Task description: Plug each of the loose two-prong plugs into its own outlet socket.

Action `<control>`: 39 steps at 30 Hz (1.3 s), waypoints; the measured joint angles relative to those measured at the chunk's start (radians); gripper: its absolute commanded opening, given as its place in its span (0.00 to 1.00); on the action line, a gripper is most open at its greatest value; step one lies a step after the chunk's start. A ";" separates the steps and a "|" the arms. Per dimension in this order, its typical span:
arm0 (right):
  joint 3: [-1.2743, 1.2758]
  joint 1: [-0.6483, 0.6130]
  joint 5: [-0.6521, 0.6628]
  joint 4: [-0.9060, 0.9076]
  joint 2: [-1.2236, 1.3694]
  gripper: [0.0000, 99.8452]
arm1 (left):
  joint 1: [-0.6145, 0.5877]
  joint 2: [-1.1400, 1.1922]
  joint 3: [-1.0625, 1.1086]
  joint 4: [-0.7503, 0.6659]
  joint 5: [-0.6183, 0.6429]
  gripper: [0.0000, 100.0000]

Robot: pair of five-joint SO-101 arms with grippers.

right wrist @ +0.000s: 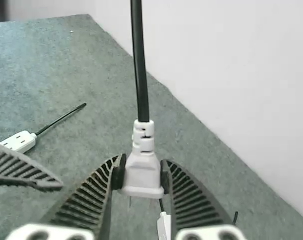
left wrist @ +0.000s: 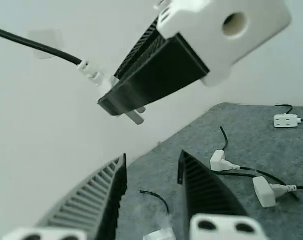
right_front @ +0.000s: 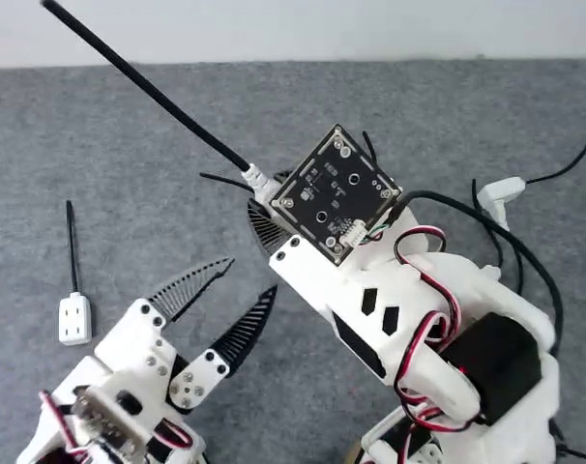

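Observation:
My right gripper [right wrist: 141,161] is shut on a white two-prong plug [right wrist: 141,175], held above the grey carpet with its black cable [right wrist: 137,60] running away toward the wall. The plug's prongs [left wrist: 135,116] stick out below the right gripper's black finger [left wrist: 151,75]. In the high view this plug [right_front: 257,182] sits mid-table. My left gripper [right_front: 252,275] stands open and holds nothing, just in front of and below it; its fingers [left wrist: 206,200] frame the carpet. A white outlet socket [right_front: 74,320] with a short black cord lies at the far left, also seen as a socket [right wrist: 17,141].
Two more white plugs [left wrist: 219,161] [left wrist: 264,191] and another socket [left wrist: 286,120] lie on the carpet on the right side, with black cables [right_front: 525,256] looping there. A small white piece [right wrist: 164,225] with a black cord lies under the held plug. A pale wall borders the far edge.

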 measured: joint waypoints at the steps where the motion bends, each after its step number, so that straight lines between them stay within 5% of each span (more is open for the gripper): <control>1: 0.000 -0.012 0.000 0.000 0.000 0.01 | 0.011 0.000 0.006 0.000 -0.002 0.16; 9: 0.000 -0.118 0.002 0.069 0.000 0.01 | 0.046 0.000 0.049 -0.009 -0.003 0.16; 39: 0.000 -0.167 0.002 0.183 -0.078 0.01 | 0.051 0.000 0.003 -0.048 -0.003 0.21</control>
